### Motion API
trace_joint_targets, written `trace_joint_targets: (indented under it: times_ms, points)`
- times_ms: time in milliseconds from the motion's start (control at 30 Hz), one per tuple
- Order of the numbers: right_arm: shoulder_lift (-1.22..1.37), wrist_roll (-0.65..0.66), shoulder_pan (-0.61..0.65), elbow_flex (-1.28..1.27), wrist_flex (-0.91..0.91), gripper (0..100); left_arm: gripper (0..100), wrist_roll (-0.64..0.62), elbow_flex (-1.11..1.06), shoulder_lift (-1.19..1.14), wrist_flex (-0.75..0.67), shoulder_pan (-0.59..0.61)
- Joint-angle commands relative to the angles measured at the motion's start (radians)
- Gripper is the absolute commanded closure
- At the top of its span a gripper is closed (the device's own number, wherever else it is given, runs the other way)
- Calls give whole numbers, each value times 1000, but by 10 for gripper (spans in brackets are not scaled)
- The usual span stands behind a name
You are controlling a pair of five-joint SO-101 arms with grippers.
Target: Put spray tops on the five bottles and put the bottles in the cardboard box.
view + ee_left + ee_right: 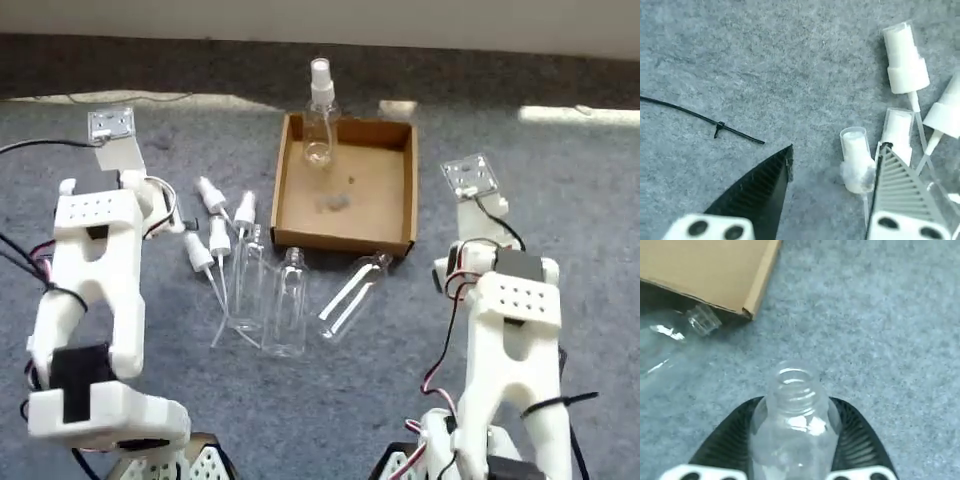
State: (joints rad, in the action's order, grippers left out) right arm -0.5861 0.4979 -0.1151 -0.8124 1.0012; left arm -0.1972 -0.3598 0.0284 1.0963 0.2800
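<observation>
My right gripper point(796, 407) is shut on a clear bottle point(792, 430) with an open neck and no top, held close to the cardboard box's corner point(747, 307). A second bare bottle point(670, 342) lies by that corner. My left gripper point(837, 150) stands open over the carpet, with a white spray top point(857, 162) lying between its fingers beside the grey one. Several spray tops point(215, 225) lie left of the cardboard box point(410, 190). Three bare bottles point(288, 300) lie in front of it. One bottle with its spray top point(320, 110) stands in the box's far corner.
A black cable tie point(700, 117) lies on the grey carpet beside the left gripper. The left arm point(90, 270) and right arm point(510, 330) stand on either side of the lying bottles. Bare carpet lies to the right of the box.
</observation>
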Motion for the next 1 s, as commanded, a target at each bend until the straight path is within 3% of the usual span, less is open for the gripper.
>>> trace_joint_targets:
  times_ms: [0,400,533,833,967]
  points:
    - [-128,-12,10,-45,-22,994,748,-52,159,-148,2,-30]
    - [-173,-11,4,-122,-21,994,751,-60,206,-340,2,-113]
    - [-179,-11,4,-133,-21,994,835,-60,206,-358,5,-111]
    - [-179,-12,5,-134,-21,993,923,-60,228,-317,11,-97]
    - [-180,-12,4,-130,-25,993,933,-60,269,-214,87,-64]
